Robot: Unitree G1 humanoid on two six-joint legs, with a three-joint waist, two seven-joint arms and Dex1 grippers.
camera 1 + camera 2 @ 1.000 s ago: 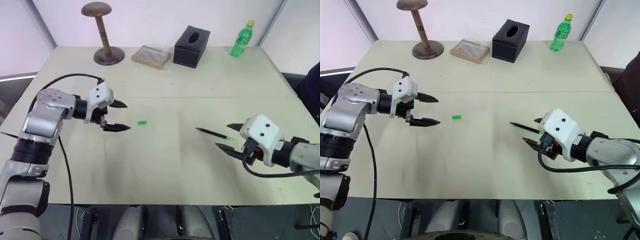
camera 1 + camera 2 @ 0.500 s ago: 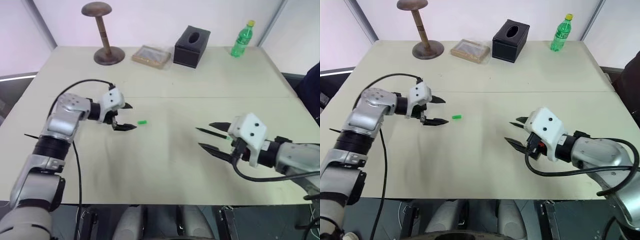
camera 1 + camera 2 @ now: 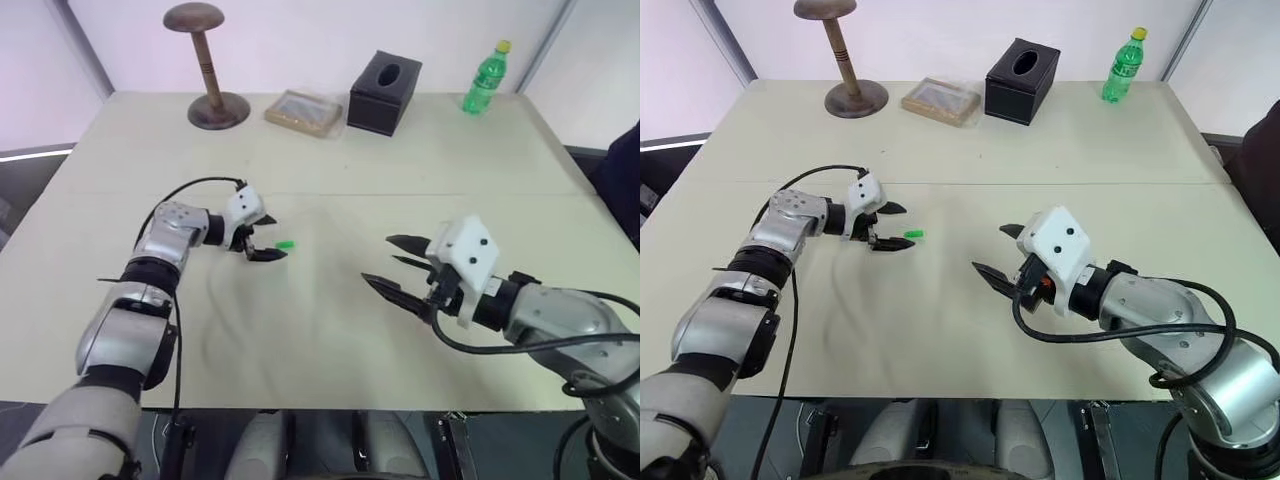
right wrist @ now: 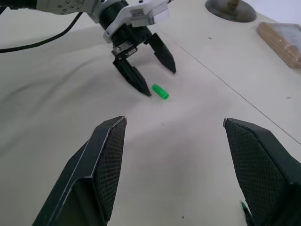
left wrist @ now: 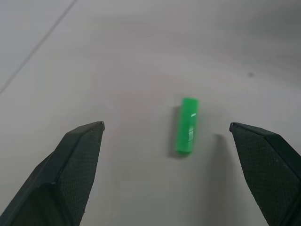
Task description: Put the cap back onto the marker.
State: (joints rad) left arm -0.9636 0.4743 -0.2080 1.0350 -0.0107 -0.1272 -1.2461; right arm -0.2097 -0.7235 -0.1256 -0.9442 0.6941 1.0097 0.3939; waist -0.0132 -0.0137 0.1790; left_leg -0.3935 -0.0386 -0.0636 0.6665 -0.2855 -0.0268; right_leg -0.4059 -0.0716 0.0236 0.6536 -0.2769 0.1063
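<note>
The cap, a tiny bright green cylinder, lies flat on the beige table, left of centre. My left gripper is low over the table and open. The cap lies just ahead of its black fingertips, in line with the gap and touching neither. The marker lies right of centre, a thin black stick largely covered by my right gripper. That gripper hovers above it, open and holding nothing. The marker's green end peeks out in the right wrist view, which also shows the cap and the left gripper.
Along the table's far edge stand a wooden hat stand, a flat tan packet, a black tissue box and a green bottle. A seam runs across the table behind both grippers.
My left gripper has moved right and down until its open fingertips are just short of the cap. My right gripper has slid left over the marker. Cap and marker have not moved.
</note>
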